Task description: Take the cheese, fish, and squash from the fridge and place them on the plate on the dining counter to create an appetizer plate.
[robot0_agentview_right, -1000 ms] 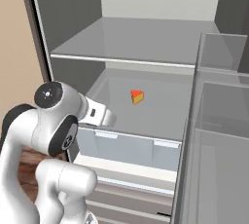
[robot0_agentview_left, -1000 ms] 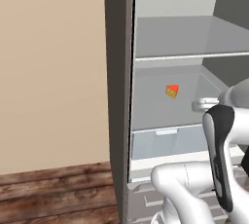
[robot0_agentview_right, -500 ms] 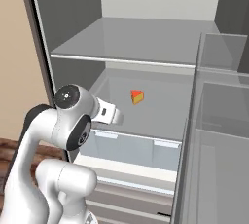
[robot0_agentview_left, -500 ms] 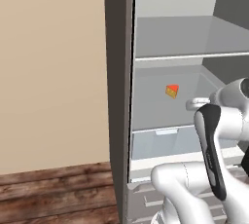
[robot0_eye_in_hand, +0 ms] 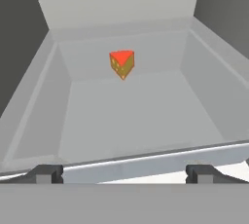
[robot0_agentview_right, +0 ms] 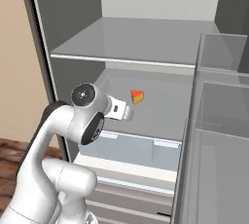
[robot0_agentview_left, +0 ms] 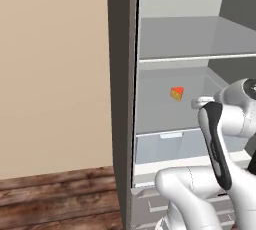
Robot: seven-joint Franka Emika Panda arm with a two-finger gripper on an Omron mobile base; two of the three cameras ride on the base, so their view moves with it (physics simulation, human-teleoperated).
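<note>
The cheese [robot0_eye_in_hand: 122,63], a small yellow-orange wedge with a red side, sits toward the back of the fridge's [robot0_agentview_left: 120,99] pale grey middle shelf. It also shows as the cheese [robot0_agentview_left: 176,93] from the left and the cheese [robot0_agentview_right: 137,97] from the right. My gripper [robot0_eye_in_hand: 125,173] is open at the shelf's front lip and points in at the cheese. It is well short of the cheese, with nothing between its fingertips [robot0_eye_in_hand: 46,173]. The fish, squash, plate and dining counter are out of view.
An upper shelf [robot0_agentview_right: 136,38] spans the fridge above the cheese. A translucent drawer [robot0_agentview_right: 141,150] sits just below the cheese's shelf. The open fridge door with its clear bins [robot0_agentview_right: 219,145] stands at the right. A beige wall [robot0_agentview_left: 50,74] and wooden floor [robot0_agentview_left: 55,204] lie to the left.
The arm has swung forward and its hand has moved in toward the cheese shelf. The jaws have stayed open. The cheese has not moved.
</note>
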